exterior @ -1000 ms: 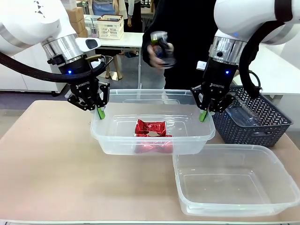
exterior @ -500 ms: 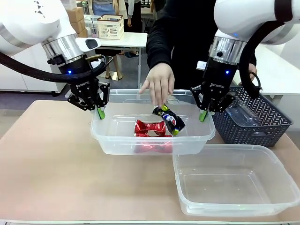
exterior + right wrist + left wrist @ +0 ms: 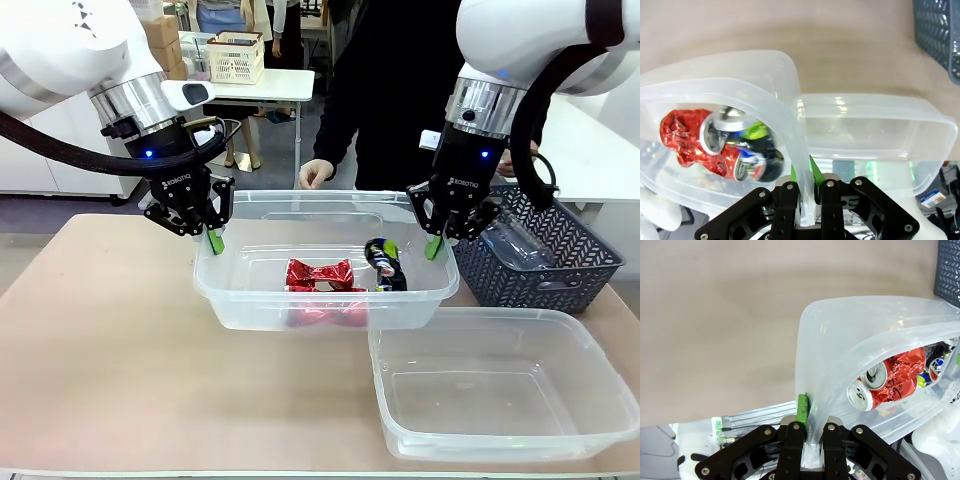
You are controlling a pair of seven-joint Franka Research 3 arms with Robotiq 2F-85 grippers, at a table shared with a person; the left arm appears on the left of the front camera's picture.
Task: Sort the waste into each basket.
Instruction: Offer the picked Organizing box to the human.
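Observation:
A clear basket (image 3: 300,203) is gripped at both ends. My left gripper (image 3: 215,240) is shut on its left rim, my right gripper (image 3: 433,247) on its right rim. Inside lie crushed red cans (image 3: 320,273) and a dark blue can (image 3: 385,263). The left wrist view has my left gripper (image 3: 809,420) pinching the basket wall (image 3: 840,340), with the red cans (image 3: 890,377) beyond. Through the right wrist camera, my right gripper (image 3: 807,185) clamps the rim (image 3: 775,110) near the cans (image 3: 715,135). A second clear basket (image 3: 470,315) lies unfilled at front right, also visible as the basket (image 3: 865,130) below the rim.
A dark grey lattice basket (image 3: 560,260) stands at the right and holds a clear plastic bottle (image 3: 515,245). A person stands across the table with a hand (image 3: 315,175) just behind the held basket. Bare tabletop (image 3: 100,330) spreads to the left.
The person brought a dark blue can down into the held basket, let it go and drew the hand back. Both grippers stayed where they were.

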